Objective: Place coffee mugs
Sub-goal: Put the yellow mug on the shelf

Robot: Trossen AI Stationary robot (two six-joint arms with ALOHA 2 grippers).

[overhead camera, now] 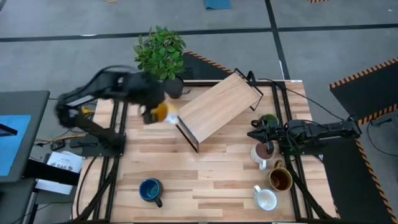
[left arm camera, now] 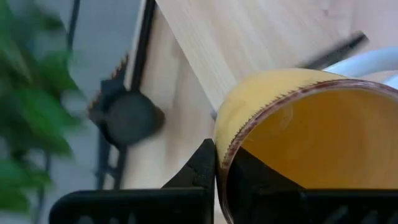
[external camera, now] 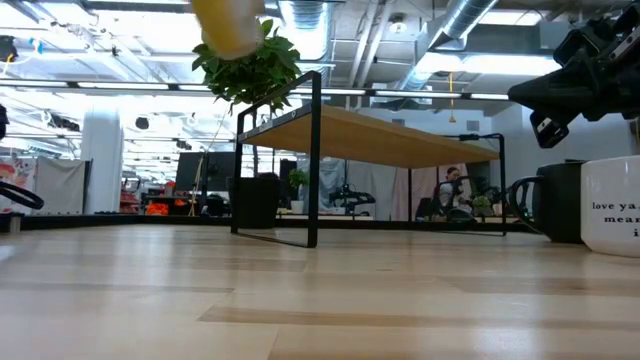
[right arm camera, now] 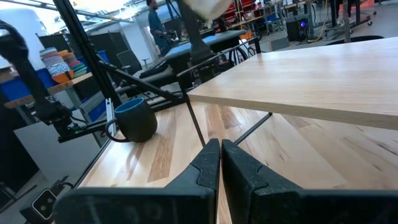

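Observation:
My left gripper (overhead camera: 153,113) is shut on an orange mug (overhead camera: 161,111), high above the table near the left end of a tilted wooden shelf (overhead camera: 217,109). The mug also shows at the top of the low view (external camera: 229,25). My right gripper (overhead camera: 256,134) is shut and empty, hovering at the right side by the dark green mug (overhead camera: 270,119). The pale pink mug (overhead camera: 262,152), brown-olive mug (overhead camera: 280,180) and white mug (overhead camera: 267,199) stand on their bases in a row near the right edge. The dark blue mug (overhead camera: 150,189) stands near the front left. My left gripper holds the orange mug by its rim wall (left arm camera: 222,146). One finger (left arm camera: 202,168) is outside the wall and the other finger (left arm camera: 252,177) is inside the cup. The mug is lifted clear of the table.
A potted green plant (overhead camera: 161,53) stands at the far left edge, just behind my left gripper. The wooden shelf on black wire legs (external camera: 313,160) takes up the table's middle. Bare wood (overhead camera: 211,177) lies between the blue mug and the right-hand row.

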